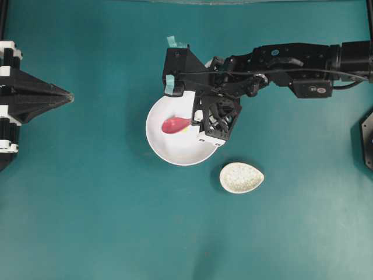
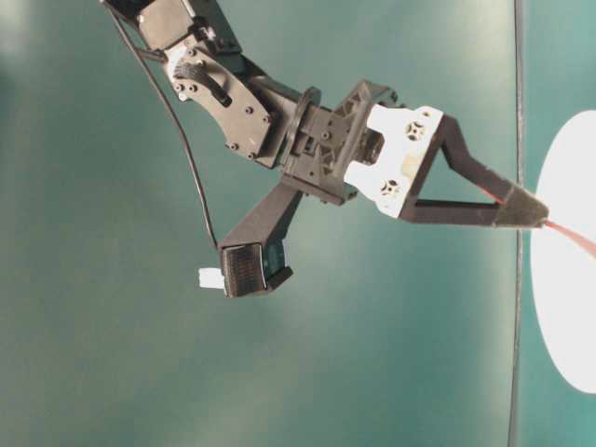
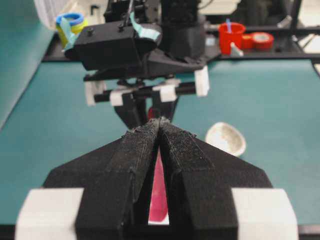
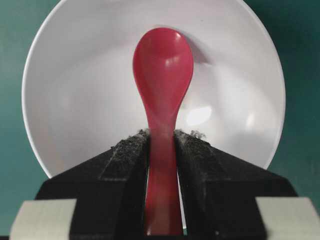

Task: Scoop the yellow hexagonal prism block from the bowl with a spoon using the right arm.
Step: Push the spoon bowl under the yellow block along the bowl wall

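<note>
The white bowl [image 1: 169, 149] [image 4: 75, 90] sits mid-table. My right gripper [image 1: 195, 121] [image 4: 161, 134] hangs over it, shut on the handle of the pink-red spoon [image 1: 175, 124] [image 4: 162, 65]. The scoop points out over the bowl's inside, hollow side up and empty. A faint yellow speck, possibly the yellow hexagonal prism block [image 1: 184, 130], shows beside the spoon's neck in the overhead view. The right wrist view shows no block. My left gripper [image 1: 70, 97] [image 3: 160, 120] is held still high above the table's left edge, shut and empty. The spoon [image 3: 159, 200] shows far behind its fingers.
A small speckled egg-shaped spoon rest [image 1: 241, 177] [image 3: 226, 138] lies on the teal table just right of and below the bowl. Behind the table's far edge, the left wrist view shows a red cup [image 3: 231, 36] and tape rolls [image 3: 71, 21].
</note>
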Robot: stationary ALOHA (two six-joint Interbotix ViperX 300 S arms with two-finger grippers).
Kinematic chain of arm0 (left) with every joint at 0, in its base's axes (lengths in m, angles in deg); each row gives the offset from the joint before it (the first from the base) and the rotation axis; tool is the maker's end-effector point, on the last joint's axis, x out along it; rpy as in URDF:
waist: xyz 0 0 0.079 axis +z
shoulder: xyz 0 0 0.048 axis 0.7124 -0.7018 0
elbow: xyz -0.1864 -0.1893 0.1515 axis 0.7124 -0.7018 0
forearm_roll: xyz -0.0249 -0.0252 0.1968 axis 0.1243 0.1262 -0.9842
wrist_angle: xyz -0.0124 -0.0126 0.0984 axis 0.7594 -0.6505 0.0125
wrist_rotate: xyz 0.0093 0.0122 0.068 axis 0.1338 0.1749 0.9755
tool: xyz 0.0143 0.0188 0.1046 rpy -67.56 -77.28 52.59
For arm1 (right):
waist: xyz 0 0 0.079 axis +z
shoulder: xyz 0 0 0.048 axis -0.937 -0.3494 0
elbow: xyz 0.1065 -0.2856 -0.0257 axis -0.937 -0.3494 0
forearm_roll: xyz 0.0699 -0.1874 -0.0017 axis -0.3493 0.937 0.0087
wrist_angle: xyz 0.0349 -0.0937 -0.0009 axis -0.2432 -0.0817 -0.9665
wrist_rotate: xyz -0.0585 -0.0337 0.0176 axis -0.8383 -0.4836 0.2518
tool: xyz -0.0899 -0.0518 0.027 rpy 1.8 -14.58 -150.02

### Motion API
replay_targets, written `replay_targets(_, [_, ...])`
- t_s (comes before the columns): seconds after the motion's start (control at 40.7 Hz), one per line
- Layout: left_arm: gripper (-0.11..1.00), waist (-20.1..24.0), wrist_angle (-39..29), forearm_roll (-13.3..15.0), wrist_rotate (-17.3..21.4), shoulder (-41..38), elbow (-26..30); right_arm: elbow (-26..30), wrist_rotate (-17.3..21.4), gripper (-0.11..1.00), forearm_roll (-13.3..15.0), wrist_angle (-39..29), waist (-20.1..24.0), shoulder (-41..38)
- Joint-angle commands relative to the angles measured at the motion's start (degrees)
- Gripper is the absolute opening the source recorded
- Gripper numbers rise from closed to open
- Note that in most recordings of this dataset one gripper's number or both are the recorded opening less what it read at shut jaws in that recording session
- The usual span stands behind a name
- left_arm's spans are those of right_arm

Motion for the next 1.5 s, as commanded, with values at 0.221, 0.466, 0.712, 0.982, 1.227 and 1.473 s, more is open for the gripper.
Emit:
replay_targets(0.221, [0.08, 0.09, 0.53, 0.0, -0.09, -0.18, 1.76, 1.49, 0.26, 0.24, 1.05, -5.98, 0.0, 6.24])
replay_targets(0.466, [0.08, 0.09, 0.53, 0.0, -0.18, -0.18, 1.67, 1.41, 1.05, 0.24, 1.14, -13.62, 0.09, 6.42])
replay_targets(0.712, [0.08, 0.0, 0.53, 0.0, -0.18, -0.18, 1.67, 1.41, 2.37, 0.24, 1.85, -13.71, 0.0, 6.24])
replay_targets(0.982, [0.08, 0.09, 0.53, 0.0, -0.18, -0.18, 1.67, 1.32, 2.37, 0.24, 2.02, -13.8, 0.0, 4.39])
replay_targets(1.227, [0.08, 0.09, 0.53, 0.0, -0.09, -0.18, 1.67, 1.41, 2.2, 0.24, 2.02, -13.18, 0.0, 2.64])
replay_targets(1.473, [0.08, 0.09, 0.53, 0.0, -0.09, -0.18, 1.67, 1.41, 1.58, 0.24, 2.37, -10.37, -0.26, 1.76])
